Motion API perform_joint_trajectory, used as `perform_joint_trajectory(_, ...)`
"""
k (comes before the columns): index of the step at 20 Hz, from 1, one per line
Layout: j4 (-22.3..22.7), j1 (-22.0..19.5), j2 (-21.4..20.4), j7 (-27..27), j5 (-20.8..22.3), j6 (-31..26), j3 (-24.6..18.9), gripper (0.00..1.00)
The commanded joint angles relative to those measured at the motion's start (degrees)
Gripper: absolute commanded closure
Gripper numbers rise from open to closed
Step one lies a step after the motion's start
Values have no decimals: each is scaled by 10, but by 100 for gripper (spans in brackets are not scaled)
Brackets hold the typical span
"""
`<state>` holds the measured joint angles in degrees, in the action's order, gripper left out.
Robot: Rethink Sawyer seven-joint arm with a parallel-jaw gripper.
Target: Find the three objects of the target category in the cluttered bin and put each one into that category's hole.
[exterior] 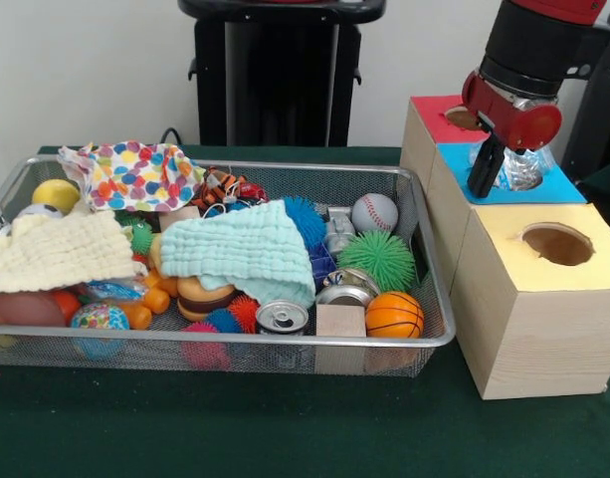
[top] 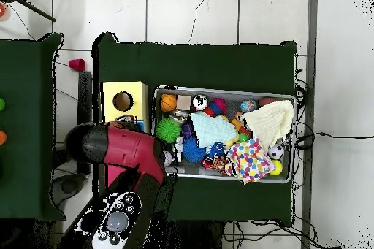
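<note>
My gripper (exterior: 502,177) hangs over the blue-topped box (exterior: 568,185), at the right in the front view. It is shut on a wrinkly see-through plastic bag or wrapper and holds it just above the blue top. The blue top's hole is partly hidden behind the plastic and the fingers (exterior: 485,164). The silver wire-mesh bin (exterior: 285,342) lies to the left, full of toys and cloths. I cannot pick out a bottle among the clutter. In the overhead view my arm (top: 120,147) covers the blue box and the gripper, beside the bin (top: 226,90).
The red-topped box (exterior: 434,115) stands behind the blue one, and the yellow-topped box (exterior: 543,299) with its round hole (exterior: 557,243) in front. In the bin lie metal cans (exterior: 282,317), a mint cloth (exterior: 247,249), a cream cloth (exterior: 56,251), a spotted cloth (exterior: 135,174) and balls.
</note>
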<state>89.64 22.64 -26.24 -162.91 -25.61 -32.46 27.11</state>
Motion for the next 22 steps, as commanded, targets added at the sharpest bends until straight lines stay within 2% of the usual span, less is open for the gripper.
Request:
perform_joint_trajectory(1,25,7,83,-128,-19,-59,-57,100)
perform_joint_trajectory(4,26,25,89,-148,-28,-55,-51,100)
perform_joint_trajectory(12,31,42,76,-146,-49,-51,-40,100)
perform_joint_trajectory(15,16,55,74,-148,-45,-59,-17,100)
perform_joint_trajectory(17,9,58,62,-141,-43,-48,-4,100)
perform_joint_trajectory(20,14,49,34,-119,-50,-36,-12,100)
perform_joint_trajectory(22,13,49,20,-117,-49,-55,-8,100)
